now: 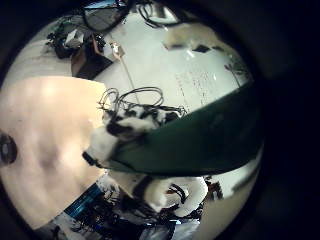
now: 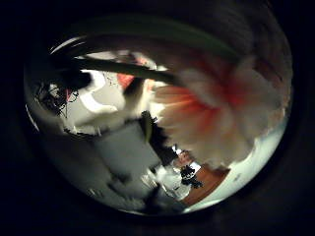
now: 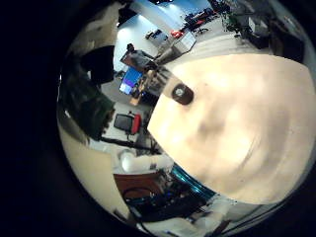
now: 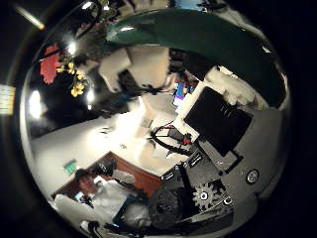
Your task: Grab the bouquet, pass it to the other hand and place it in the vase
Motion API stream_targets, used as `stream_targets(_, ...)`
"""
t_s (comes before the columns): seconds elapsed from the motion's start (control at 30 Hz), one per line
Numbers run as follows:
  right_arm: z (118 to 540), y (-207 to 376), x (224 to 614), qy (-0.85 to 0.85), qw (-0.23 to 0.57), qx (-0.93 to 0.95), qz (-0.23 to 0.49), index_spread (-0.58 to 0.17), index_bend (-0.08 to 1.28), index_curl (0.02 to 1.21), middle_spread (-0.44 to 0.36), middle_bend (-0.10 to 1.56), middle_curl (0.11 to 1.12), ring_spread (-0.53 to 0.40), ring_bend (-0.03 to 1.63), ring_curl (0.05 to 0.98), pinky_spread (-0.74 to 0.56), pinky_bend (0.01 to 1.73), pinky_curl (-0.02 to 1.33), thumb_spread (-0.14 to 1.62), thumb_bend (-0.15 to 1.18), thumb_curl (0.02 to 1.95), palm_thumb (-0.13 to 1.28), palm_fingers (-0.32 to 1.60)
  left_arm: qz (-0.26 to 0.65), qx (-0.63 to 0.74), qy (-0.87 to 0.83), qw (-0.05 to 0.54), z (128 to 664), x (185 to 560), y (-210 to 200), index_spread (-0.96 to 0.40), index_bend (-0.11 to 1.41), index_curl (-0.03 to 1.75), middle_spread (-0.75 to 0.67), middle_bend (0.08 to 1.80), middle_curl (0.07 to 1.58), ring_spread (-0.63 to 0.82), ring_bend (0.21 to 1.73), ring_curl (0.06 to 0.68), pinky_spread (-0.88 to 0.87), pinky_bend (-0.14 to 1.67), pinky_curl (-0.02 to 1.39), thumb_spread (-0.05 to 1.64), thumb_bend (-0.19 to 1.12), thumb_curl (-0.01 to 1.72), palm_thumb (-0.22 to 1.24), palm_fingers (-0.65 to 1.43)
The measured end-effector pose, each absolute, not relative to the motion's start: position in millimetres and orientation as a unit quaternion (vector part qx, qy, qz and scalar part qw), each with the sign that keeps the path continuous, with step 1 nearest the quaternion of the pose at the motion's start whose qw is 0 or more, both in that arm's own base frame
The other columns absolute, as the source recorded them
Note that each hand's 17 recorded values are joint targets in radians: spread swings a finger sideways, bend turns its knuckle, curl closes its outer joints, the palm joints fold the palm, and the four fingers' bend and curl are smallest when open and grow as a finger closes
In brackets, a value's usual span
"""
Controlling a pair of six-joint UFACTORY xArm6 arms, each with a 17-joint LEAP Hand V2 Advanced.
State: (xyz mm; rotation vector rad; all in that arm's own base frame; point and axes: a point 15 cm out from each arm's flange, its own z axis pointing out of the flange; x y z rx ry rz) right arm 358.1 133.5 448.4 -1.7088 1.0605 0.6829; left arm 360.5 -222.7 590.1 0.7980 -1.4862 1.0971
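The bouquet is close against my left palm: a large pale flower [image 2: 221, 103] and a stem [image 2: 128, 69] fill the left thumb side palm view. A green finger of my left hand crosses the left little finger side palm view, and a hand [image 1: 125, 135] curls its fingers beside it. In the right thumb side palm view a green finger of my right hand crosses the top, with small flowers [image 4: 59, 69] beside it. My right hand's own fingers [image 4: 218, 119] stand straight, away from the bouquet. A small dark vessel, seemingly the vase [image 3: 181, 94], stands on the table [image 3: 237, 118].
The pale table top [image 1: 50, 120] lies below both hands, with the dark vessel [image 1: 8, 150] at its edge. Room furniture and a screen [image 3: 133, 79] lie beyond the table. Cables [image 1: 135, 97] lie past the table's far side.
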Motion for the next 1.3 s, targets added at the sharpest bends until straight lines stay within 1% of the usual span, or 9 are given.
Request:
stream_targets(0.1, 445.9, 131.3, 364.0, 0.445, 0.486, -0.702, 0.269, -0.201, 1.24, 0.74, -0.107, 1.39, 0.73, -0.176, 1.47, 0.654, -0.2, 1.22, 0.92, 0.9, -0.01, 1.22, 1.12, 1.15, 0.467, 0.34, -0.617, 0.535, 589.8, 362.8, -223.1, -0.22, 0.31, 0.44, -0.27, 0.83, 0.68, -0.33, 1.14, 0.384, -0.31, 1.18, 0.3, 1.06, 0.12, 0.43, 0.76, 1.3)
stream_targets(0.27, 444.4, 129.8, 367.1, 0.457, 0.493, -0.693, 0.259, -0.205, 1.22, 0.74, -0.116, 1.38, 0.72, -0.184, 1.46, 0.651, -0.21, 1.21, 0.92, 0.92, -0.06, 1.14, 0.97, 1.12, 0.509, 0.359, -0.59, 0.514, 597.2, 369.2, -213.5, -0.4, 0.6, 0.6, -0.39, 1.0, 0.79, -0.4, 1.31, 0.474, -0.41, 1.39, 0.4, 1.05, 0.12, 0.51, 0.85, 1.27)
stream_targets(0.37, 430.6, 130.4, 362.1, 0.466, 0.493, -0.683, 0.27, -0.228, 1.09, 0.71, -0.129, 1.3, 0.7, -0.195, 1.42, 0.625, -0.27, 1.16, 0.87, 0.95, -0.06, 1.04, 0.87, 1.02, 0.519, 0.363, -0.593, 0.498, 601.5, 368.6, -210.1, -0.47, 0.72, 0.69, -0.43, 1.07, 0.83, -0.42, 1.38, 0.507, -0.42, 1.45, 0.44, 1.05, 0.12, 0.55, 0.89, 1.21)
stream_targets(0.5, 419.6, 130.6, 354.0, 0.475, 0.491, -0.676, 0.277, -0.281, 0.6, 0.64, -0.153, 1.08, 0.64, -0.222, 1.38, 0.621, -0.37, 1.22, 0.85, 0.98, -0.05, 0.9, 0.78, 0.32, 0.526, 0.362, -0.61, 0.468, 603.9, 371.7, -201.8, -0.54, 0.8, 0.78, -0.45, 1.13, 0.87, -0.41, 1.44, 0.536, -0.44, 1.5, 0.48, 1.05, 0.11, 0.59, 0.92, 1.15)
stream_targets(0.57, 420.6, 130.2, 354.4, 0.475, 0.492, -0.676, 0.276, -0.294, 0.51, 0.56, -0.121, 0.89, 0.57, -0.182, 1.25, 0.565, -0.26, 1.11, 0.83, 0.98, -0.06, 0.83, 0.73, -0.04, 0.53, 0.362, -0.62, 0.451, 605.9, 371.4, -197.8, -0.56, 0.82, 0.82, -0.46, 1.15, 0.89, -0.41, 1.46, 0.545, -0.44, 1.51, 0.5, 1.06, 0.1, 0.6, 0.92, 1.13)
stream_targets(0.6, 421.1, 130.2, 354.3, 0.474, 0.492, -0.676, 0.276, -0.296, 0.45, 0.51, -0.089, 0.79, 0.53, -0.139, 1.17, 0.524, -0.19, 1.08, 0.8, 0.99, -0.05, 0.8, 0.71, -0.12, 0.53, 0.363, -0.622, 0.448, 606.2, 370.7, -196.7, -0.57, 0.82, 0.83, -0.47, 1.16, 0.89, -0.41, 1.47, 0.548, -0.44, 1.52, 0.51, 1.06, 0.1, 0.61, 0.93, 1.12)
stream_targets(0.77, 425.9, 133.2, 355.8, 0.47, 0.5, -0.668, 0.287, -0.295, 0.3, 0.4, 0.034, 0.54, 0.41, 0.045, 0.93, 0.382, 0.13, 0.91, 0.67, 0.99, -0.05, 0.68, 0.65, -0.12, 0.544, 0.371, -0.631, 0.41, 620.2, 376.4, -180.4, -0.6, 0.83, 0.91, -0.48, 1.18, 0.92, -0.41, 1.49, 0.558, -0.44, 1.53, 0.53, 1.06, 0.08, 0.65, 0.94, 1.09)
stream_targets(0.93, 435.3, 136.9, 358.2, 0.471, 0.516, -0.649, 0.303, -0.297, 0.21, 0.37, 0.108, 0.42, 0.36, 0.139, 0.8, 0.318, 0.31, 0.8, 0.58, 1.0, -0.04, 0.58, 0.58, -0.06, 0.56, 0.376, -0.647, 0.356, 649.5, 378.9, -159.1, -0.63, 0.81, 0.97, -0.49, 1.18, 0.94, -0.4, 1.5, 0.561, -0.44, 1.53, 0.55, 1.06, 0.06, 0.68, 0.95, 1.08)
stream_targets(1.3, 449.5, 132.8, 362.2, 0.475, 0.524, -0.641, 0.299, -0.303, 0.15, 0.31, 0.122, 0.28, 0.33, 0.212, 0.7, 0.262, 0.46, 0.75, 0.47, 1.0, -0.03, 0.48, 0.57, -0.01, 0.579, 0.426, -0.657, 0.225, 692.3, 393.8, -80.0, -0.67, 0.75, 1.08, -0.51, 1.17, 0.96, -0.4, 1.5, 0.559, -0.44, 1.52, 0.58, 1.07, 0.01, 0.73, 0.96, 1.09)
